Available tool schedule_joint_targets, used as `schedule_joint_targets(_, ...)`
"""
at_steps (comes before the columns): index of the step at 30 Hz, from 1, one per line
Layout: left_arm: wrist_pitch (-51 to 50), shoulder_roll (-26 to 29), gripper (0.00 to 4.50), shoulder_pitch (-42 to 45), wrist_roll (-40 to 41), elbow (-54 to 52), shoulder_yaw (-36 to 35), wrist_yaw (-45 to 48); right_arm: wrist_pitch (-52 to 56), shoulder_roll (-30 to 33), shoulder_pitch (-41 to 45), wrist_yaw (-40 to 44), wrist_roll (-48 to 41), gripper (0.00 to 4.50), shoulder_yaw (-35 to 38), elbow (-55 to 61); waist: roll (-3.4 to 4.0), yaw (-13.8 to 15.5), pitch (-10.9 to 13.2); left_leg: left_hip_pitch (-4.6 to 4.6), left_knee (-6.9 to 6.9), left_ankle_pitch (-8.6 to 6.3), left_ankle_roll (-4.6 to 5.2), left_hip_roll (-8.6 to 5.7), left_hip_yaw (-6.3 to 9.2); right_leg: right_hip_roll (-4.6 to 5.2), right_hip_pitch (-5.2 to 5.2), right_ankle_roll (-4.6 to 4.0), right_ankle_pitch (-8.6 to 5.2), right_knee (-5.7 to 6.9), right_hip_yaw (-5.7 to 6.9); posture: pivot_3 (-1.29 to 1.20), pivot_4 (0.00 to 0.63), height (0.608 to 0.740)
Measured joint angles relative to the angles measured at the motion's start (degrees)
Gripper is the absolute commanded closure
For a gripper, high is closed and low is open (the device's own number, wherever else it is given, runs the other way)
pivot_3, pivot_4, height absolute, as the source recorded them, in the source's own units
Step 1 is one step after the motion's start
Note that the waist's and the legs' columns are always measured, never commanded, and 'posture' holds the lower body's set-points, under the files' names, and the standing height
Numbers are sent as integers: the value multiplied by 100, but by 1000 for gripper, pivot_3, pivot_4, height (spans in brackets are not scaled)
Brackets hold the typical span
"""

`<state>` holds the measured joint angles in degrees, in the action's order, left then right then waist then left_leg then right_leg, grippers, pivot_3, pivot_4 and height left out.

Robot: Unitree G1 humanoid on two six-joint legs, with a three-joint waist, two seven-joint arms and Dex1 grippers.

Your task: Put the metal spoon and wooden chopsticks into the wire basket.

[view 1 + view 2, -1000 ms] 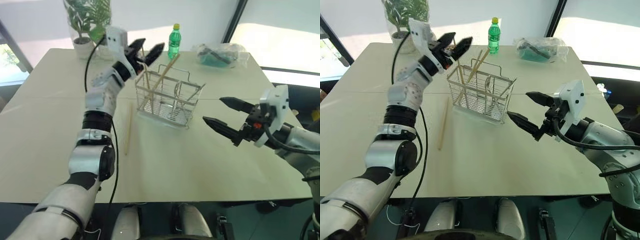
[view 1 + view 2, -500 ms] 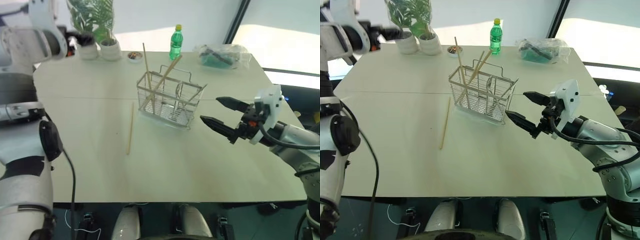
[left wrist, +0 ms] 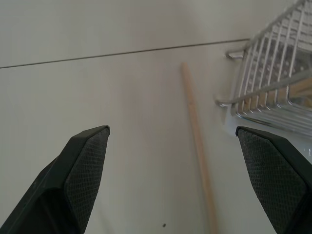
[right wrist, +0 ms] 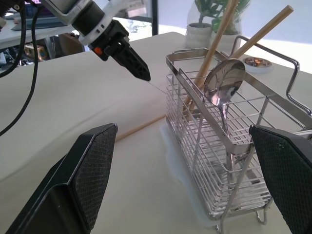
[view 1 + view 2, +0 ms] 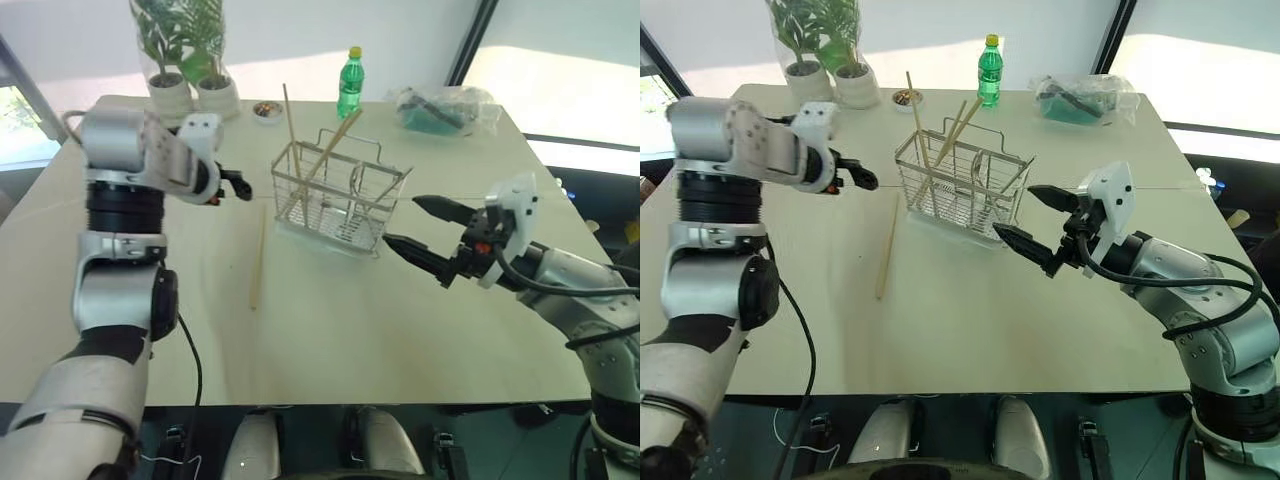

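Wire basket [image 5: 340, 205] at frame centre holds the spoon [image 4: 225, 83] and chopsticks [image 5: 325, 155]; one chopstick [image 5: 259, 255] lies left of it on the counter [image 5: 330, 320]. Left pincer [image 3: 178, 180] and right pincer [image 5: 425, 228] gape wide, empty.

Metal spoon [image 4: 224, 83] stands in wire basket [image 5: 340, 205]; one chopstick [image 5: 259, 258] lies left, seemingly apart.

Head eyes look down; close wrist views share the wire basket [image 4: 229, 161].
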<state>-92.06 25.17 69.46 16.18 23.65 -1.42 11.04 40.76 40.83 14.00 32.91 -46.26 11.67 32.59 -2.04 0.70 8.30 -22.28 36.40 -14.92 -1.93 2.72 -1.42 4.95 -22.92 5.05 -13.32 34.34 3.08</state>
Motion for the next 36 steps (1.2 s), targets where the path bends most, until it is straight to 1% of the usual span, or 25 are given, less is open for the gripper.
schedule_joint_targets(4, 40, -374, 112, -6, -84, 350, 47, -5, 5, 16, 4, 13, -4, 0, 13, -21, 1, 4, -1, -1, 1, 0, 0, -1, 0, 0, 0, 0, 0, -1, 0, 0, 150, 717)
schedule_joint_targets(8, 299, -714, 112, -6, -207, 831, 48, -46, 12, 23, 20, -17, -9, 0, 42, -19, 1, 5, 0, -3, 1, 0, 0, -2, 0, 1, 0, 0, 0, -3, 0, 0, 150, 717)
schedule_joint_targets(11, 544, -860, 112, -6, -317, 1168, 26, -122, 17, 25, 19, -83, -16, 0, 80, -8, 1, 5, -1, -2, 0, 0, 0, -1, 0, 1, 0, 0, 0, -3, 0, 0, 150, 717)
schedule_joint_targets(14, 740, -963, 112, -5, -418, 1550, -30, -244, 18, 27, -47, -122, -20, 0, 161, 60, 1, 4, 0, -3, 0, 0, 0, -1, 0, 1, -1, 0, 0, -3, 0, 0, 150, 717)
schedule_joint_targets(19, 1047, -976, 112, -3, -580, 2075, -327, -550, 21, 31, -177, -192, -32, 0, 302, 141, 1, 4, -1, -2, -1, 0, 1, -1, -1, 1, -1, 1, 0, -3, 1, 0, 150, 717)
schedule_joint_targets(23, 1223, -1033, 112, 116, -625, 2429, -397, -588, 23, 30, -185, -240, -69, 0, 313, 144, 1, 17, -3, 1, 1, 0, 0, -3, -1, 3, 6, 1, 0, -4, 2, 0, 150, 717)
schedule_joint_targets(26, 1283, -1057, 938, 232, -714, 2713, -401, -641, 23, 30, -157, -280, -119, 0, 315, 144, 5, 7, -5, 8, 1, 0, 0, -3, -1, 3, 12, 1, 0, -6, 1, 0, 150, 717)
schedule_joint_targets(27, 1307, -1044, 1389, 266, -742, 2803, -407, -647, 23, 30, -145, -293, -134, 0, 322, 143, 7, 6, -6, 9, 1, 0, 0, -3, -1, 3, 13, 1, 0, -5, 1, 0, 150, 717)
schedule_joint_targets(29, 1336, -1029, 2423, 301, -763, 2906, -441, -647, 23, 30, -117, -321, -151, 0, 331, 142, 9, 13, -7, 9, 0, 0, 0, -3, -1, 4, 13, 1, 0, -6, 1, 0, 150, 717)
schedule_joint_targets(30, 1354, -1019, 3012, 311, -774, 2946, -462, -647, 23, 30, -99, -331, -172, 0, 338, 142, 9, 16, -8, 9, 0, 0, 0, -4, -1, 4, 14, 1, 0, -6, 1, 0, 150, 717)
schedule_joint_targets(31, 1363, -1013, 3470, 314, -781, 2970, -489, -647, 23, 30, -78, -336, -185, 0, 342, 142, 9, 18, -8, 9, 1, 0, 0, -5, -1, 5, 15, 1, 0, -7, 1, 0, 150, 717)
schedule_joint_targets(32, 1365, -1009, 4087, 318, -791, 2995, -513, -648, 23, 30, -61, -340, -197, 0, 353, 142, 9, 21, -8, 9, 1, 0, 0, -5, -1, 6, 15, 1, 0, -7, 2, 0, 150, 717)
schedule_joint_targets(33, 1366, -999, 4468, 326, -796, 3020, -533, -648, 23, 30, -61, -345, -210, 0, 369, 142, 9, 25, -8, 9, 1, 0, 0, -6, -1, 6, 16, 1, 0, -8, 2, 0, 150, 717)
schedule_joint_targets(36, 1365, -964, 4468, 334, -823, 3045, -631, -721, 24, 30, -53, -378, -233, 0, 393, 142, 9, 19, -8, 9, 0, 0, 0, -7, -1, 8, 16, 1, 0, -8, 2, 0, 150, 717)
